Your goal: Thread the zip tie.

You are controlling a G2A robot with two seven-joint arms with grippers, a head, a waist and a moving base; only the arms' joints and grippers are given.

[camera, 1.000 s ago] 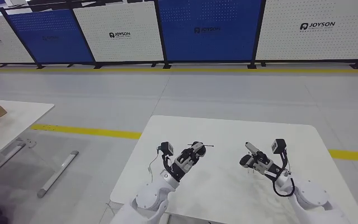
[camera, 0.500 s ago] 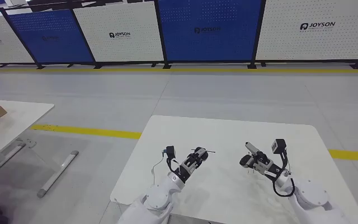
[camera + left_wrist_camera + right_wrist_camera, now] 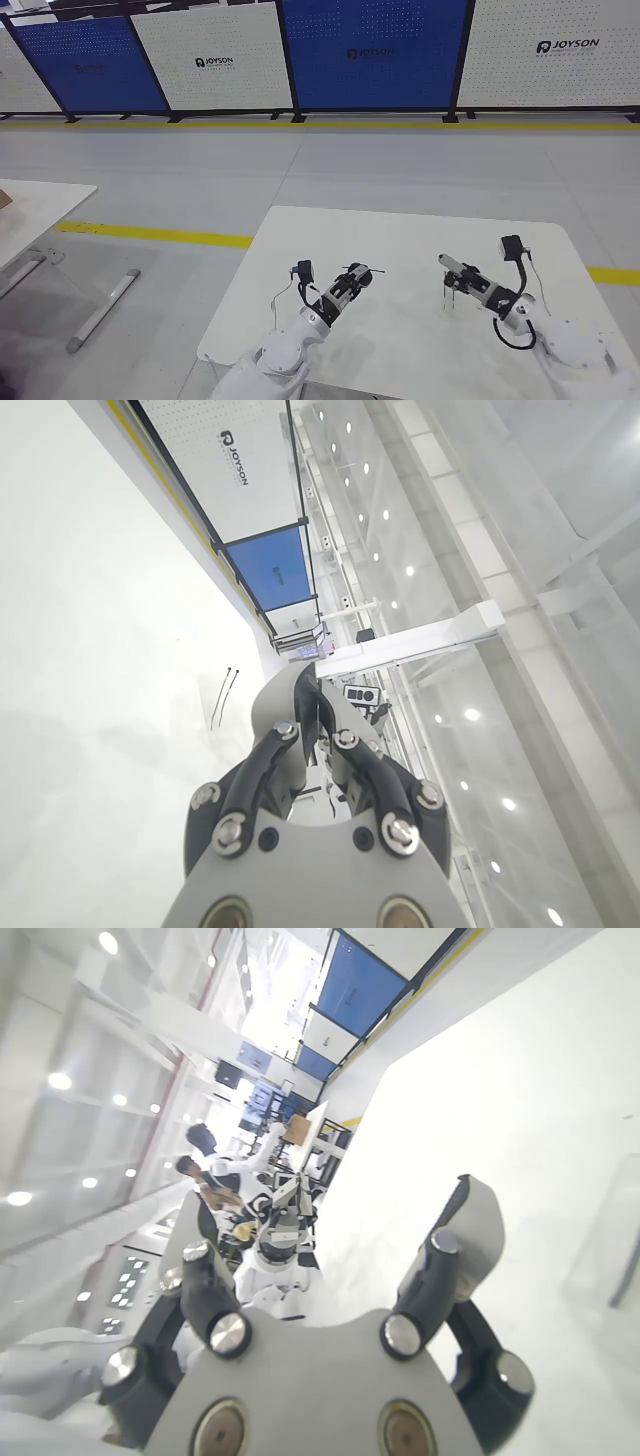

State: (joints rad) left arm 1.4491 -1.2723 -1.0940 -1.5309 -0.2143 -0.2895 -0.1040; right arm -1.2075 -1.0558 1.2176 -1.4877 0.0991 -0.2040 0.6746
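Observation:
My left gripper (image 3: 358, 275) hovers high over the white table (image 3: 400, 235) on its left side and is shut on a thin black zip tie (image 3: 372, 269), whose end sticks out toward the right. In the left wrist view the strip (image 3: 318, 712) runs edge-on between the closed fingers (image 3: 280, 700). My right gripper (image 3: 452, 267) is on the table's right side, facing the left one. It is open (image 3: 330, 1198) with nothing between its fingers. The right wrist view also shows the left gripper (image 3: 292, 1208) farther off.
Two loose black zip ties (image 3: 223, 695) lie side by side on the table, just below the right gripper (image 3: 448, 296). The table's front edge runs close behind both arms. Blue and white panels stand across the floor beyond.
The left arm first drew back and settled lower with the zip tie, then held still. The right wrist has turned, and its gripper now looks slimmer and stretched toward the left.

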